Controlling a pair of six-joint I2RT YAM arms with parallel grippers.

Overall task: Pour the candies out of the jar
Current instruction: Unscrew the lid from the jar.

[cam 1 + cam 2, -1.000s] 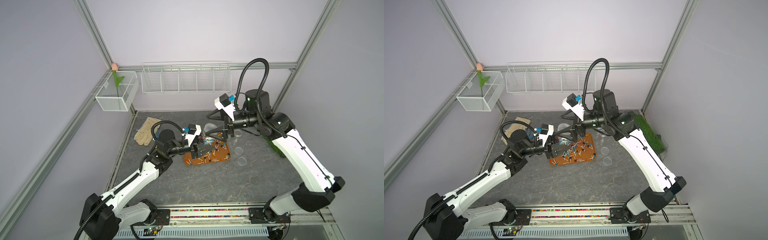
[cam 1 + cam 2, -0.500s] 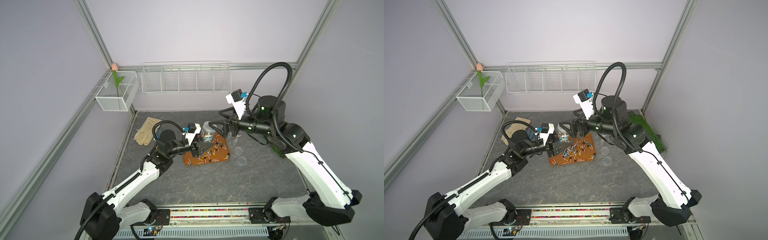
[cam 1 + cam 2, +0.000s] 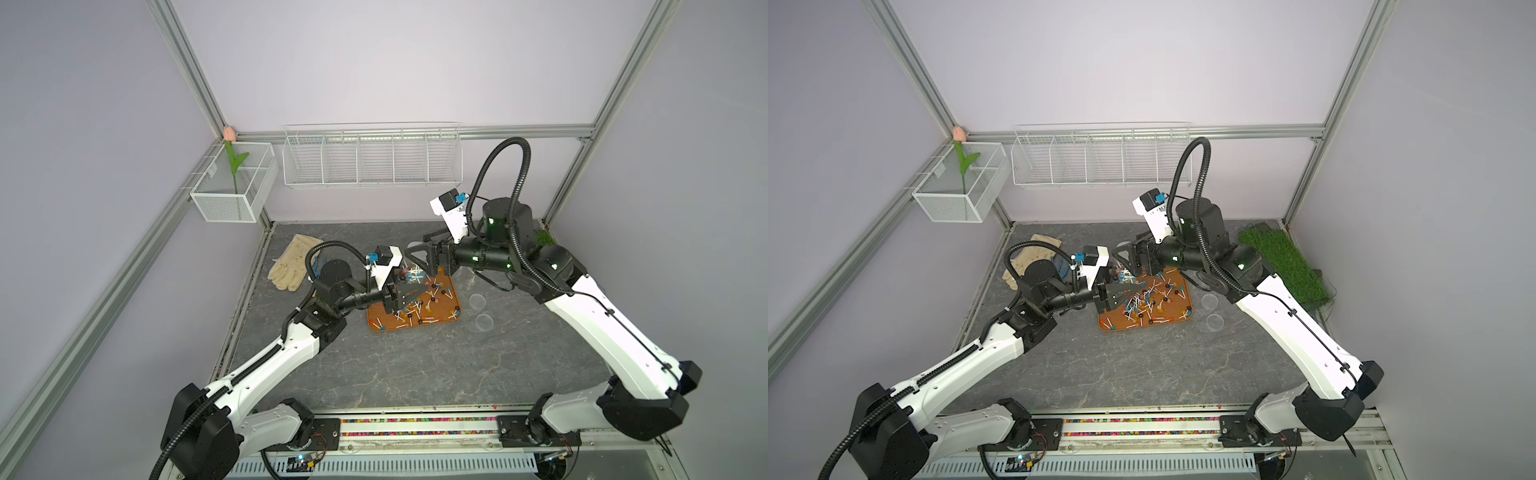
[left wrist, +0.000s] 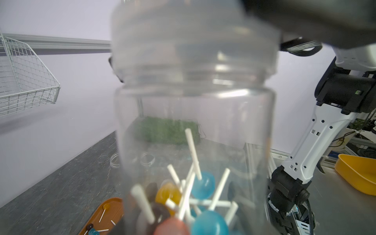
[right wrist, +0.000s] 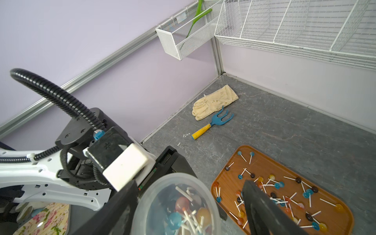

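Judging by its clear plastic, the jar [image 4: 193,122] should be light, stiff and slick, best held round the body, where the left gripper [image 3: 415,284] clamps it over the tray's [image 5: 262,158] far corner; the right gripper [image 5: 189,183] straddles the lid [image 5: 175,205], jaws apart, not yet pinching. That lid blocks the candies [image 4: 203,184] inside; more litter the tray, with glove [image 5: 213,101] and rake [image 5: 213,122] beyond it and two cups [image 3: 477,300] beside it.

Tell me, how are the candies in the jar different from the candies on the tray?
The jar candies are heaped together, sticks crossing; the tray candies lie flat and scattered. The jar keeps its candies behind clear plastic; the tray leaves its candies uncovered. Both are lollipops with white sticks and blue, orange or brown heads.
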